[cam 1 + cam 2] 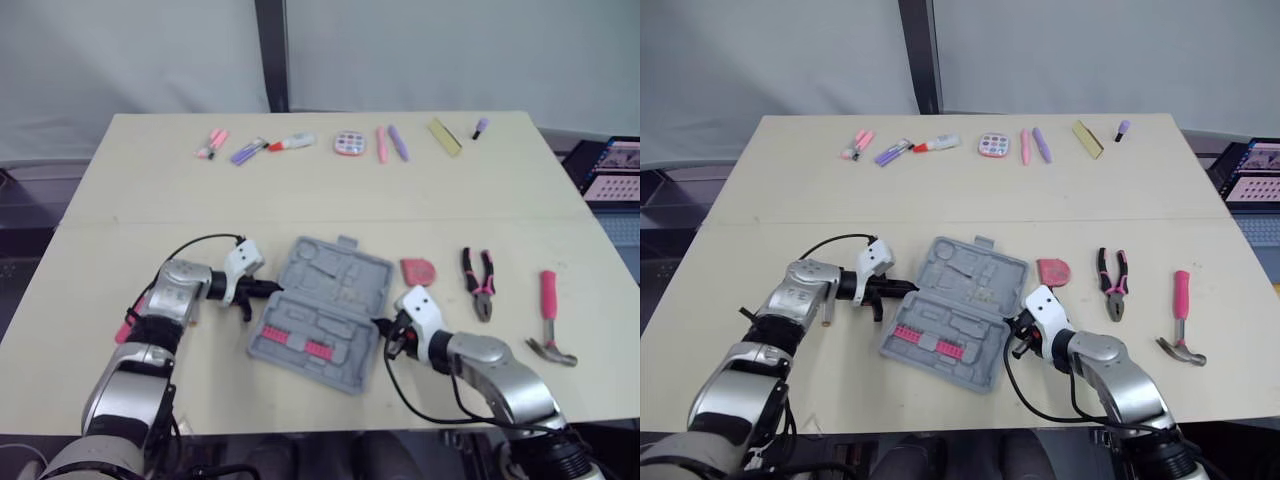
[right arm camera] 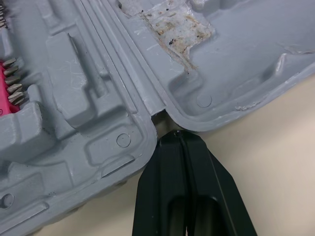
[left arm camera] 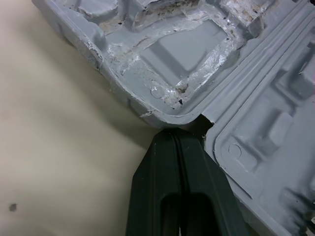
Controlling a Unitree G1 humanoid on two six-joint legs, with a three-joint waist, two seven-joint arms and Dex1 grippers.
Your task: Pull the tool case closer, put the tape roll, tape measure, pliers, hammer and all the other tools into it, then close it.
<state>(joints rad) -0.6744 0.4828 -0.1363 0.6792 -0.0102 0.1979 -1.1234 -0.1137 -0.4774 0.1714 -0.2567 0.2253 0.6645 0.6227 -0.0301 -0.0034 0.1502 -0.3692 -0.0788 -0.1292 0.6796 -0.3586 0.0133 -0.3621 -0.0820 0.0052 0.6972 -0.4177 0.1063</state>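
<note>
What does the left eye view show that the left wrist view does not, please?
Left eye view: pliers, hammer, red tape measure, right gripper, and small items along the table's far edge. Left wrist view: whitish scuffing inside a moulded recess. Both: the open grey tool case with the shut left gripper at its hinge notch.

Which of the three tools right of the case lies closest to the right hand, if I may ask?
The red tape measure, just beyond the right hand; the pliers and hammer lie farther right.
</note>
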